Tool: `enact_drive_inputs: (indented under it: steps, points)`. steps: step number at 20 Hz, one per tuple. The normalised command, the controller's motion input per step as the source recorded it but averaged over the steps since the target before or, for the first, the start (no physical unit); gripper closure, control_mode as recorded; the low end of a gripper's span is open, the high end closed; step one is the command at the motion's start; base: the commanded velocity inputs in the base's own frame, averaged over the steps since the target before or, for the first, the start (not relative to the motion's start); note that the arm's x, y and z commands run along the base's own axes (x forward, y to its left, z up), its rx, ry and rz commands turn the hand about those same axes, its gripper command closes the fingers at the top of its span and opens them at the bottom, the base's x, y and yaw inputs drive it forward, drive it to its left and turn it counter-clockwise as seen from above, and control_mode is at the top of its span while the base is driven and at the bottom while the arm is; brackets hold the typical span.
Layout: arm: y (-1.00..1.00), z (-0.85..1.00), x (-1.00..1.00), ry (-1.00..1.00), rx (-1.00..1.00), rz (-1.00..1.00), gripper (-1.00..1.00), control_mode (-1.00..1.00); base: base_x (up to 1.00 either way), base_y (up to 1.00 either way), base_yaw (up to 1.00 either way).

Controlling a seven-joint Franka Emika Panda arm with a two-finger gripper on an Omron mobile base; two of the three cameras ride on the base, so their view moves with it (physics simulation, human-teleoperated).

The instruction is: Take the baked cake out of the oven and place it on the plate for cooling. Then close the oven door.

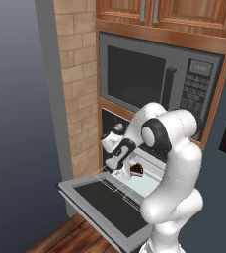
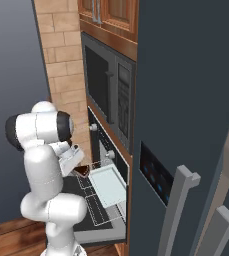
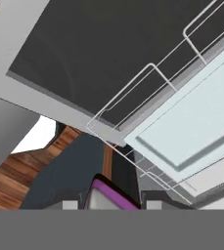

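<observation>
The two-finger pincer (image 1: 132,167) is pinching a dark brown cake slice with pink edging (image 1: 136,170), held above the pale rectangular baking tray (image 2: 108,185) on the pulled-out wire rack (image 2: 93,202), over the black oven's (image 2: 100,142) lowered grey-framed dark-glass door (image 1: 102,202).

The oven door (image 2: 88,227) hangs open and flat, with a wire rack (image 2: 98,207) pulled out over it carrying a pale tray (image 2: 108,186). The end effector (image 2: 81,170) holds a dark brown cake (image 2: 82,171) just beside the tray's near edge. The grey microwave (image 2: 108,97) sits above the oven (image 2: 106,150).
</observation>
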Motion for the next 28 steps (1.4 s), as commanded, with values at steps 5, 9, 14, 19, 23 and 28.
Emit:
enact_drive_inputs:
  steps: [5,9,14,19,23,28]
  points:
    - [0.17,1.00,-0.21,0.01,0.00,0.06,1.00,-1.00,0.00,0.00,0.00]
    - [0.00,0.97,-0.28,0.00,0.00,0.01,1.00,-1.00,0.00,0.00,0.00]
    - [-0.01,0.78,-0.26,0.01,0.00,0.02,1.00,-1.00,0.00,0.00,0.00]
    - [0.00,0.38,-0.05,0.03,0.00,0.01,1.00,-1.00,0.00,0.00,0.00]
    - [0.00,0.03,-0.03,0.00,0.00,0.00,1.00,1.00,-0.57,0.00,0.00]
    - [0.00,0.00,0.00,0.00,0.00,0.00,1.00,1.00,-1.00,0.00,0.00]
